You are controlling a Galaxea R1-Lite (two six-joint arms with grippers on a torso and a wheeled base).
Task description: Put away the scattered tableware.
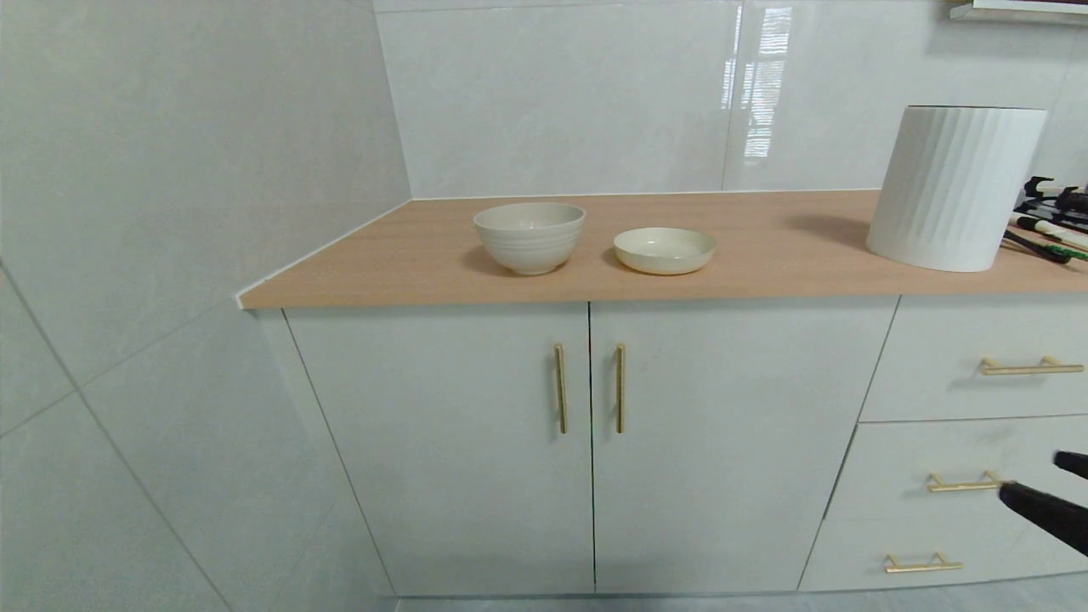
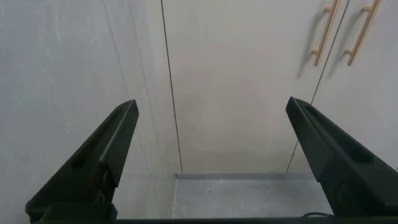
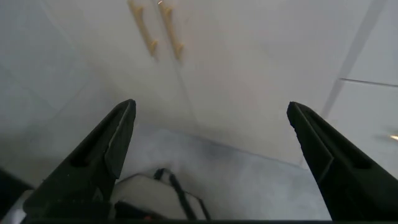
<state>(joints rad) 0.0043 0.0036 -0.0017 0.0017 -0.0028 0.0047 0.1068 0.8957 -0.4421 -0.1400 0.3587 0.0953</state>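
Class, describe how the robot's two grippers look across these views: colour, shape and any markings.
The left gripper and the right gripper look alike. Both are plain matte black, each with two long, flat-sided jaws that taper to a narrow wedge tip. No markings or labels show on the jaws.

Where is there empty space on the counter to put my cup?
The widest bare stretch of countertop lies between the shallow dish and the white ribbed container. A smaller patch sits between the deep bowl and the left wall. It is crowded past the container, where tools lie.
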